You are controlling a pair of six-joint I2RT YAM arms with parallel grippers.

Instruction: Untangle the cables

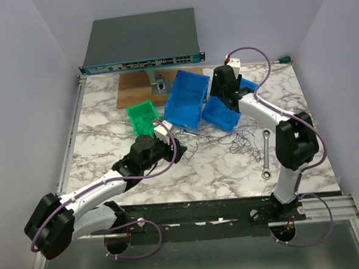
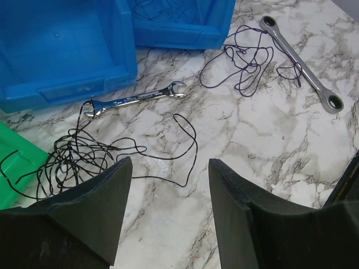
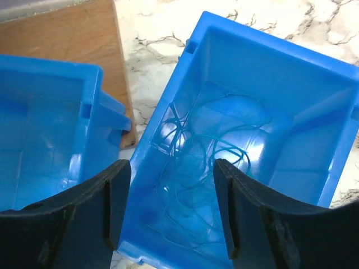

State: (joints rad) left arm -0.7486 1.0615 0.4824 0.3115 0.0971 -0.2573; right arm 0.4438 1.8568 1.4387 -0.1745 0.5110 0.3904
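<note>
Lying among the cables point(image 2: 73, 159): small wrench point(image 2: 137, 99) and ratchet wrench point(image 2: 303, 64).

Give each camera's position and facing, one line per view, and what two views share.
Top external: above and behind, facing down on the marble table; left arm and right arm show.
Left wrist: on that wrist, facing forward-down at black cables, combination wrench, ratchet wrench; left gripper open below.
Right wrist: facing down into a blue bin holding blue cables; right gripper open below.
Shared: top and left wrist both show the ratchet wrench.
</note>
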